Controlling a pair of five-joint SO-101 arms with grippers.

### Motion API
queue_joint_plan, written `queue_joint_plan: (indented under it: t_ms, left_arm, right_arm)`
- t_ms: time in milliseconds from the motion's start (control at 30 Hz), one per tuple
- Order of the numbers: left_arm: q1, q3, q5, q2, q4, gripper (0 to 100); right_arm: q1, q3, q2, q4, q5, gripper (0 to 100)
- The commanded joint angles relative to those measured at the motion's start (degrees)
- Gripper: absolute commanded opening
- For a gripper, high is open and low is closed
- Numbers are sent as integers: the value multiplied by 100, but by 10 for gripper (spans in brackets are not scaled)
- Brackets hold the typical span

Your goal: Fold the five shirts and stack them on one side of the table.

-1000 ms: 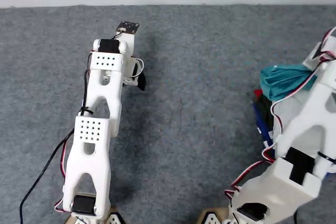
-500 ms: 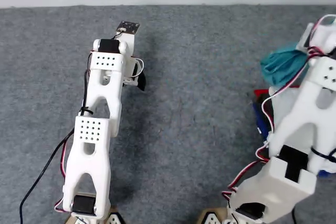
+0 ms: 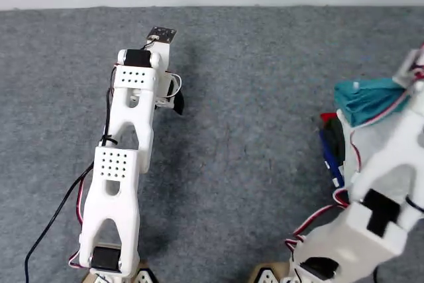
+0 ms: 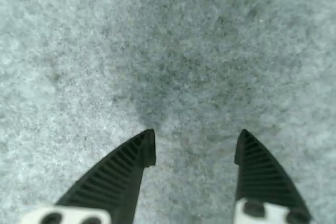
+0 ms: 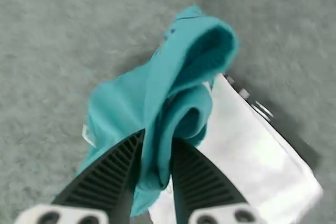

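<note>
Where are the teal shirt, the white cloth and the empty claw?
teal shirt point(image 5: 178, 72), right wrist view, on its bunched upper fold.
white cloth point(image 5: 252, 150), right wrist view, on its flat top.
left gripper point(image 4: 195, 141), left wrist view, midway between its open fingertips.

- Counter point(image 3: 252, 130), flat felt-like surface: mottled grey, flecked lighter and darker.
- Crumpled teal fabric shirt point(image 5: 173, 87): plain teal, no print.
- Folded white cloth garment point(image 5: 257, 156): plain white.
- Thin red cloth layer point(image 3: 328, 118) and blue cloth layer point(image 3: 329, 154): solid colours, possibly with a black layer between them.
- Left gripper point(image 4: 196, 135) and right gripper point(image 5: 157, 139): black ribbed fingers, white bases.
- Moulded plastic arm shells point(image 3: 126, 137): white, with red, black and white wires.
</note>
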Motion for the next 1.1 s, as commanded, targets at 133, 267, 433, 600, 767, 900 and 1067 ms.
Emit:
queue_joint_plan:
  t_ms: [133,267,433,600,767,900,1067]
  left_arm:
    - [-9,-13,9,-97,114,247]
    - [18,-13,9,-97,114,247]
    - [9,-4,9,-97,114,247]
    - [-9,-4,9,-97,123,247]
    - [-18,-4,9,-97,123,247]
    - [18,-4,9,-88,123,247]
    - [9,-4,9,-88,123,247]
  right_arm:
    - [1042,554,-479,303,695,9]
    - [1279,1864,-523,4,1073,9]
    - [1516,3253,-532,-602,1424,9]
    - [1903,4044,-541,-567,1705,9]
    - [2404,4079,-655,286,1934,17]
    - [2765,4079,-1411,312,2136,97]
    - [2949,4088,-2571,321,2127,184]
